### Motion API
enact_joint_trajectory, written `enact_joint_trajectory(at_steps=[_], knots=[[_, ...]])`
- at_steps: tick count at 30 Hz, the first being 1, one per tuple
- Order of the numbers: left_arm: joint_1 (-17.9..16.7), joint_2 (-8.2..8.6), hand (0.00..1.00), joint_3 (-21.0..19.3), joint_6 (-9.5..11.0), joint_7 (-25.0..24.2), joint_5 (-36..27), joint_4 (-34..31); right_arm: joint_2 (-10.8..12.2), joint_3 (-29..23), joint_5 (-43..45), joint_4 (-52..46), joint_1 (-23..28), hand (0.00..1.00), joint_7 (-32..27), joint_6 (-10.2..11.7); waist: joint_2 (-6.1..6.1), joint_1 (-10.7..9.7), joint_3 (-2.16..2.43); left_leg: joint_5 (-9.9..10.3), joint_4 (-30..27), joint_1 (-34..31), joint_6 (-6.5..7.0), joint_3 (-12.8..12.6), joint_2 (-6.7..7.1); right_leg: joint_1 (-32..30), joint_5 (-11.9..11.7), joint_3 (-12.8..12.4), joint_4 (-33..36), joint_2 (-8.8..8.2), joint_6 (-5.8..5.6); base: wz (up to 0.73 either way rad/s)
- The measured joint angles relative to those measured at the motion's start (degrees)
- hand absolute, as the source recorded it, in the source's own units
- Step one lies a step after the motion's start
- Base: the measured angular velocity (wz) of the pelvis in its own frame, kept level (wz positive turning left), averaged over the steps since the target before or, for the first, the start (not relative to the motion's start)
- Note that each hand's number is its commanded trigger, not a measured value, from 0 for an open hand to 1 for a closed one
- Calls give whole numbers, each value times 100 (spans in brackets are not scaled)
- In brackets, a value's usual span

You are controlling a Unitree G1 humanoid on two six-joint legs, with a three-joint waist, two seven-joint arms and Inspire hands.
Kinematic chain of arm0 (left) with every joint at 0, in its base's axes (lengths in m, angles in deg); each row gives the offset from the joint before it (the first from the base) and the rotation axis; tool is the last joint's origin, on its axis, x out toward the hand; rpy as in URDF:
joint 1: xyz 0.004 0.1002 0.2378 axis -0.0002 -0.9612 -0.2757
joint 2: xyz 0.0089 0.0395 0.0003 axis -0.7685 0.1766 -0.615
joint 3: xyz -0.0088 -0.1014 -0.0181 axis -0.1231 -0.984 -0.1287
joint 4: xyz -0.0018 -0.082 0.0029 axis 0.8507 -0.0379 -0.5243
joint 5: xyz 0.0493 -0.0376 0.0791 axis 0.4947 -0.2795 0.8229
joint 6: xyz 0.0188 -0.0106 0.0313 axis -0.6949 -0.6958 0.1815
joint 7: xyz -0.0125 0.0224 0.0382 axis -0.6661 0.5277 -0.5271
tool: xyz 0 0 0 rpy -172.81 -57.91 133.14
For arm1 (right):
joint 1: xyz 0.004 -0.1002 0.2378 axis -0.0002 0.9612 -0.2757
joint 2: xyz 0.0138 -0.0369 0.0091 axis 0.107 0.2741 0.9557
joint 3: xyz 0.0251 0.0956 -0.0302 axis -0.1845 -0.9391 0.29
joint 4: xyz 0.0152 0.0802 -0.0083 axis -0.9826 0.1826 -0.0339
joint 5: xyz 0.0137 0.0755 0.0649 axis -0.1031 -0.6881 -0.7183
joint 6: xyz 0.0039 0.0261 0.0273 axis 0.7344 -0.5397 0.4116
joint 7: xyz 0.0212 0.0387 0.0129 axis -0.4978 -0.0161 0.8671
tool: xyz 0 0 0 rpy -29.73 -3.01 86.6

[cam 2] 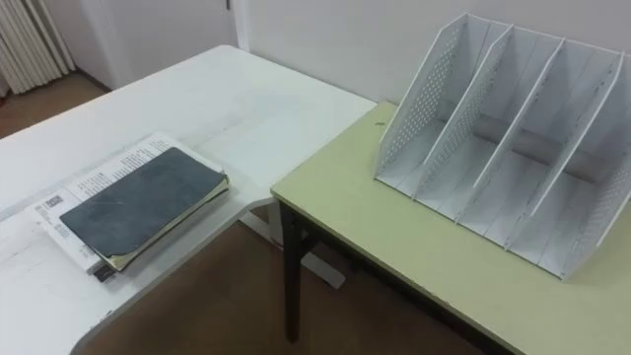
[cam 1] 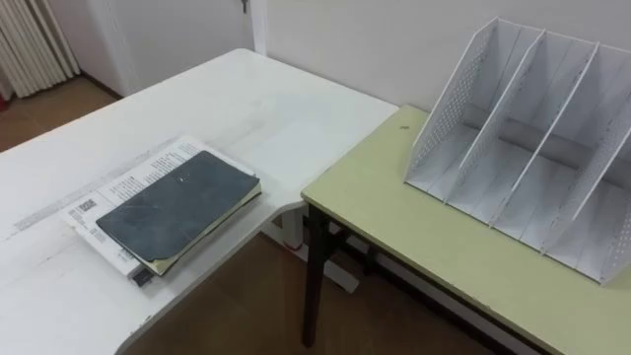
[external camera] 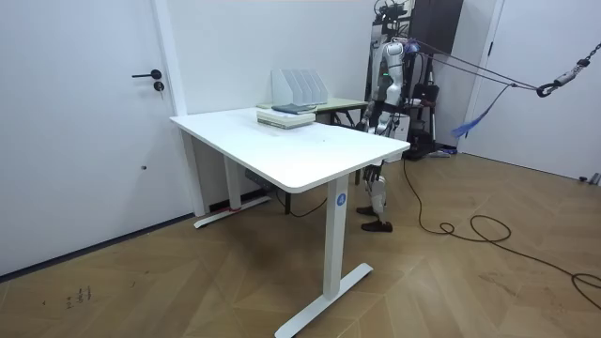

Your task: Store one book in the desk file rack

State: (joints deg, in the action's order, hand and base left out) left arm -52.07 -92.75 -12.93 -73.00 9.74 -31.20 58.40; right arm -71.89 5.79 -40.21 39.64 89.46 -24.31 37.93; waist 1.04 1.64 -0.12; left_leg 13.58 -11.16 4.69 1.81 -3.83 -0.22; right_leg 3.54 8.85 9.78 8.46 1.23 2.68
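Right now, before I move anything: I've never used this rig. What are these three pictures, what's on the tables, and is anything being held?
The machine is a two-legged humanoid robot with two arms. Two pictures come from the camera pair on its head, looking down; the third is a room camera that shows it standing beyond the white table, beside the green desk. On the white table lies a dark grey book atop a white printed book. The empty file rack stands on the green desk. Both books lie free; nothing grips them.
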Motion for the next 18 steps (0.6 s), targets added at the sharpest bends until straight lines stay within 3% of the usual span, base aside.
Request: enact_joint_trajectory(at_steps=[9,18], knots=[[-105,11,0,-354,-117,-138,-785,8,37,-202,28,50,-2,0,128,-155,13,22,-7,2,-24,99,-2,-13,3,141,23,-21,-59,-3,-24,2],[-186,33,0,-873,-130,48,-899,0,91,-496,-3,157,8,0,160,-217,-7,21,-6,4,56,175,2,5,-11,175,16,-33,-34,20,-17,0]])
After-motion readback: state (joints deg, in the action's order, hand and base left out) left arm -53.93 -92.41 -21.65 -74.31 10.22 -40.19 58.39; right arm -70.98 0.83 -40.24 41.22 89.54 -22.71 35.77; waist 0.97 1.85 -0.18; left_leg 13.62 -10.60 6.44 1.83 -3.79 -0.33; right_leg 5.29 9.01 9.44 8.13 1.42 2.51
